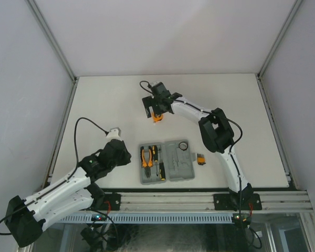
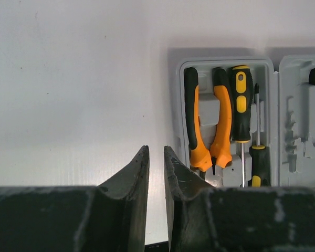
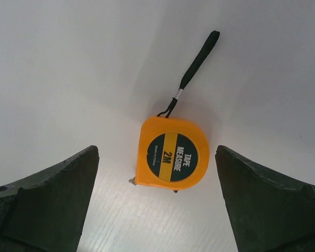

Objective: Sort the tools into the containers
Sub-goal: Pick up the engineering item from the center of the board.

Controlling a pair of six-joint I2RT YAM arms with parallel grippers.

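Note:
The round orange tape measure (image 3: 172, 153) lies flat on the white table with its black strap (image 3: 198, 59) stretched away from it. My right gripper (image 3: 156, 152) hangs open above it, one finger on each side, touching nothing. From above, the right gripper (image 1: 158, 105) covers most of the tape measure (image 1: 157, 117). The grey case (image 1: 174, 169) lies open near the front. Its left half holds the orange-handled pliers (image 2: 207, 126) and two screwdrivers (image 2: 241, 105). A dark ring (image 1: 184, 145) sits in the right half. My left gripper (image 2: 156, 152) hovers left of the case, jaws a narrow slit apart and empty.
A small black-and-orange bit set (image 1: 200, 158) lies on the table just right of the case. The left arm (image 1: 68, 191) stretches along the front left. The table's back and side walls (image 1: 58, 121) border the white surface.

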